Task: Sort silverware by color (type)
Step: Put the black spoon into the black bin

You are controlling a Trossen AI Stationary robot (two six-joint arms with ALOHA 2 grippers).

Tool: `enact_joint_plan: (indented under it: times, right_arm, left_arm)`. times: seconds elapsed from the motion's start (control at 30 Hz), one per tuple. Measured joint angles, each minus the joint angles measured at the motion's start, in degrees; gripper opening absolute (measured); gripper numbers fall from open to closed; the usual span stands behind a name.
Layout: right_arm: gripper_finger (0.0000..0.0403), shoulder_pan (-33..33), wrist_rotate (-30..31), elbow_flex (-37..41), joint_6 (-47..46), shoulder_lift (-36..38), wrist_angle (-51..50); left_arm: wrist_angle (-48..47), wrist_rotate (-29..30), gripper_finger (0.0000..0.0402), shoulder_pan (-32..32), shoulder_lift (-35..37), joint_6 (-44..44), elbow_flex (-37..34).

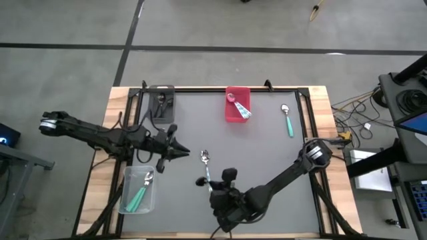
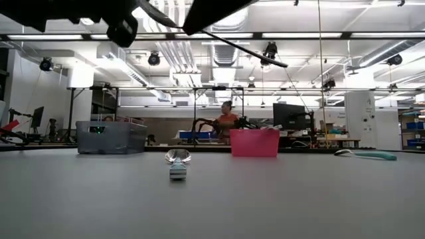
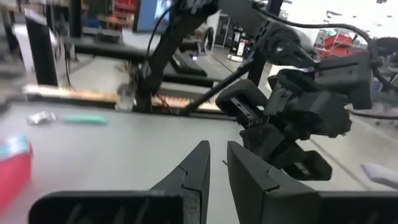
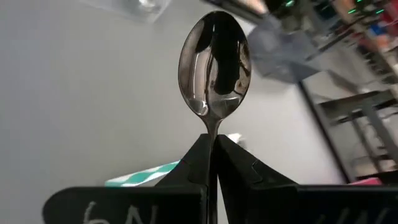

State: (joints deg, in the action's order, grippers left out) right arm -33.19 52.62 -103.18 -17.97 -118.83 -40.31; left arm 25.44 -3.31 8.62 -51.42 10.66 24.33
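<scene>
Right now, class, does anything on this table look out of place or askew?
Yes: one blue-and-white-handled spoon seems to stick out askew over the rim of the red bin, while teal-handled spoons lie inside the clear bin.

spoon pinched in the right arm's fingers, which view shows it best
The right wrist view: the shiny metal spoon fills it, neck pinched between the fingers. The high view shows it small; the low view, side-on; the left wrist view, not at all.

Handle of the spoon point(image 4: 214, 65) hidden between the right pincer point(image 4: 213, 163) fingers; grey bin point(image 1: 161, 101) contents indistinct.
</scene>
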Motion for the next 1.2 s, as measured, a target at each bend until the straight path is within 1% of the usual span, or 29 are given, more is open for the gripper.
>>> enact_joint_plan:
  times: [0.13,0.23,0.3,0.37,0.47,0.6,0.67,0.73,0.8,0.87,0.97,1.13,1.2]
  right_arm:
    - [0.0009,0.0,4.5,3.8,1.5,2.9,-0.4]
    - [0.0009,0.2,7.1,7.9,2.1,7.9,0.5]
    - [0.0009,0.6,7.7,11.8,2.0,12.2,2.3]
    - [0.0009,1.4,7.9,16.8,2.6,16.3,5.7]
    - [0.0009,3.2,7.4,25.5,7.2,22.5,16.8]
    - [0.0009,6.6,7.2,37.8,18.6,29.4,40.6]
    - [0.0009,8.6,4.6,43.5,23.9,31.5,52.3]
    - [0.0009,10.9,0.5,48.7,28.3,33.0,64.0]
    - [0.0009,13.3,-3.4,52.4,31.5,34.0,75.0]
    - [0.0009,15.6,-5.7,54.9,34.1,34.2,83.0]
    - [0.0009,18.3,-7.9,56.6,36.9,33.5,88.9]
    - [0.0009,20.6,-10.7,56.5,38.1,33.4,92.3]
    - [0.0009,20.9,-11.7,56.5,38.2,33.4,92.8]
  left_arm:
    - [-0.1,0.0,0.0037,0.0,0.0,-4.8,2.4]
    - [-1.5,0.0,0.0037,0.0,-0.1,-8.6,4.5]
    - [-3.4,1.3,0.0037,0.0,-0.1,-10.4,5.7]
    - [-4.7,4.1,0.0037,-0.1,-0.3,-11.4,6.8]
    - [-5.4,7.7,0.0037,-0.1,-0.7,-12.4,7.6]
    - [-5.5,8.8,0.0042,-0.3,-1.7,-13.6,8.5]
    - [-5.5,8.9,0.0049,-0.7,-2.3,-13.6,9.1]
    - [-5.3,10.5,0.0056,-1.1,-3.4,-13.6,10.0]
    - [-5.5,12.9,0.0064,-1.6,-4.7,-13.6,11.0]
    - [-5.2,14.5,0.0074,-2.3,-6.5,-13.7,12.5]
    - [-5.2,14.8,0.0091,-3.4,-10.0,-15.2,15.1]
    - [-5.3,14.9,0.0126,-5.3,-16.2,-17.1,19.1]
    - [-5.1,16.1,0.0138,-5.8,-18.3,-17.7,20.3]
